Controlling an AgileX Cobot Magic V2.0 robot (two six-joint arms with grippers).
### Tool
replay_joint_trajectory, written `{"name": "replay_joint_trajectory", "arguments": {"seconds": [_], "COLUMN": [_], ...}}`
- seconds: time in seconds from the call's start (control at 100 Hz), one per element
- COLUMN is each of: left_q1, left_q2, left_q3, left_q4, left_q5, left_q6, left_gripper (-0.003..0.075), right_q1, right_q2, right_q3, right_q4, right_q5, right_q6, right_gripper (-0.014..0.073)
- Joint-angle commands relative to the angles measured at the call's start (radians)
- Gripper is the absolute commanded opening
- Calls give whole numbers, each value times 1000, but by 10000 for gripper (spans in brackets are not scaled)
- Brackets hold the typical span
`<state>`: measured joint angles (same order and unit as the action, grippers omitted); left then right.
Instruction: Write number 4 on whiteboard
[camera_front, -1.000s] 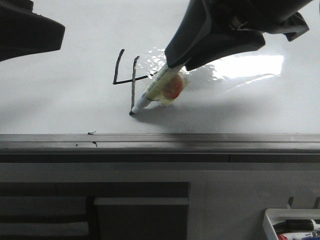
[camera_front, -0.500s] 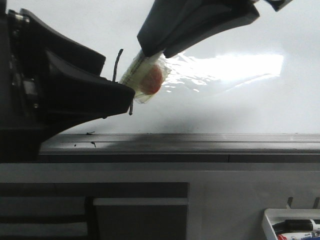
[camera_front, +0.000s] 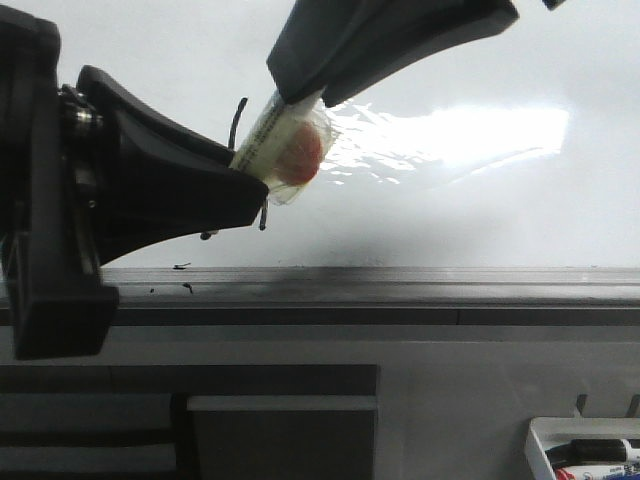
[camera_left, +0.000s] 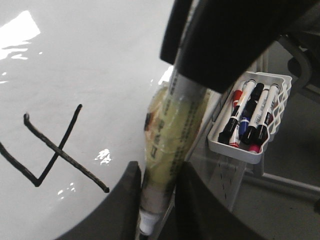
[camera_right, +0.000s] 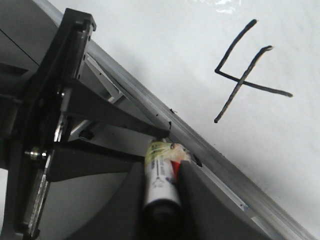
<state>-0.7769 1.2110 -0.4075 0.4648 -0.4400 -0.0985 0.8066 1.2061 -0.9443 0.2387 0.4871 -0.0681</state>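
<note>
The 4 (camera_right: 245, 70) stands complete on the whiteboard (camera_front: 480, 200), beside both sets of fingers. Right fingers (camera_right: 162, 175) grip the marker (camera_left: 170, 145); left fingers (camera_left: 157, 200) bracket its tip, narrowly apart. Judged step: handover or capping; next, close squarely.

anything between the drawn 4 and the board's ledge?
Right wrist view: only bare whiteboard between the 4 and the ledge. Front view: the left gripper hides most of the 4, so it cannot confirm this.
</note>
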Motion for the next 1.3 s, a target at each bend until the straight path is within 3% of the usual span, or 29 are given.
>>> {"name": "replay_joint_trajectory", "arguments": {"seconds": [0.0, 0.14, 0.19, 0.24, 0.37, 0.44, 0.63, 0.89, 1.29], "left_q1": [0, 0, 0, 0, 0, 0, 9, 23, 111], "left_q2": [-15, -15, -15, -15, -15, -15, -44, -67, -67], "left_q3": [-31, -31, -31, -31, -31, -31, -31, -33, -33], "left_q4": [-40, -38, -38, -38, -57, -170, -682, -948, -928], "left_q5": [-63, -63, -63, -63, -56, -28, 103, 157, 186], "left_q6": [-21, -21, -21, -23, -31, -31, -31, -31, -31], "left_gripper": [-20, -20, -20, -20, -20, -20, -20, -21, -20], "right_q1": [1, 1, 1, 1, -1, -1, -1, -1, -1], "right_q2": [-31, -31, -31, -31, -31, -41, -86, -98, -98], "right_q3": [-31, -31, -31, -31, -31, -31, -31, -31, -31], "right_q4": [16, 24, 38, 49, 49, 41, 17, 0, 0], "right_q5": [-38, -41, -48, -58, -125, -179, -282, -266, -251], "right_q6": [-15, -15, -15, -15, -15, -15, -15, -15, -15], "right_gripper": [-62, -55, -11, 81, 441, 531, 466, 448, 448]}}
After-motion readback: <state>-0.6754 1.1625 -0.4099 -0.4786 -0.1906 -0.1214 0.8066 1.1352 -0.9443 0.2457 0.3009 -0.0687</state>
